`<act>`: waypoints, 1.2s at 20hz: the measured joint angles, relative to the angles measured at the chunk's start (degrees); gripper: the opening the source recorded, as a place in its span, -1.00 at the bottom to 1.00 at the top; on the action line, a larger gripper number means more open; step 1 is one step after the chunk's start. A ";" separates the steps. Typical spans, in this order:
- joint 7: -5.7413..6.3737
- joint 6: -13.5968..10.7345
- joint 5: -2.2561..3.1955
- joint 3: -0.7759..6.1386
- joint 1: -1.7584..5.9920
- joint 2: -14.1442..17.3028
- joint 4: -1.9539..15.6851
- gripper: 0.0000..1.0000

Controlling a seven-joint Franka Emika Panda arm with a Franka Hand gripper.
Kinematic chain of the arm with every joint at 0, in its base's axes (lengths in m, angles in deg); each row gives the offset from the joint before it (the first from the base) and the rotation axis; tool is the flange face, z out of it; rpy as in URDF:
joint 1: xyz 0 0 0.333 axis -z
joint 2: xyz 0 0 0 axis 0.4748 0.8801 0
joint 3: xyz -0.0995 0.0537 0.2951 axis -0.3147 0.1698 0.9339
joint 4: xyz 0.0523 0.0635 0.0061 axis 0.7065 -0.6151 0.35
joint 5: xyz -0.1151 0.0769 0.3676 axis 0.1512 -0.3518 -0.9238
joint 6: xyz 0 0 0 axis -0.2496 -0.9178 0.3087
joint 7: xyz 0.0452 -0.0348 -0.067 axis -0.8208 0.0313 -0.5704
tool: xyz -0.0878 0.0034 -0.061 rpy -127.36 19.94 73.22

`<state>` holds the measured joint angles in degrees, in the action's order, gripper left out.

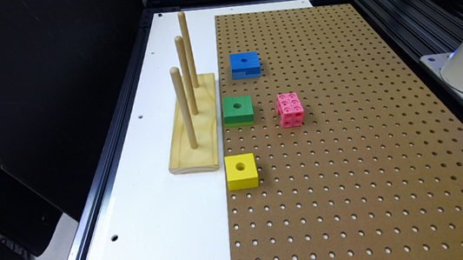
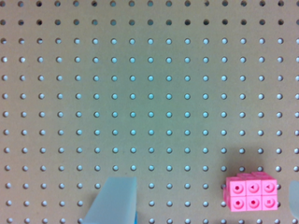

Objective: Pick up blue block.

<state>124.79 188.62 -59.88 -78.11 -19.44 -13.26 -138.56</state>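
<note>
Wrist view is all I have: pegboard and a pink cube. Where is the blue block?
Observer: The blue block lies on the pegboard, farther from the exterior camera than the pink cube and toward that view's left.
Operator: Anything close to it?
Observer: A green block lies nearer the camera, apart from it, with a yellow block nearer still.
Operator: What's beyond that row?
Observer: A wooden stand with three upright pegs sits on the white tabletop, on the exterior view's left of the blocks.
</note>
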 joint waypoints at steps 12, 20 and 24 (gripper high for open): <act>-3.22 1.87 0.00 -0.02 3.24 9.96 7.76 1.00; -7.96 1.90 0.01 -0.08 7.87 15.48 12.62 1.00; -8.83 1.90 0.01 -0.09 8.77 15.87 12.91 1.00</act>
<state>115.95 190.52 -59.87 -78.21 -10.68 2.62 -125.66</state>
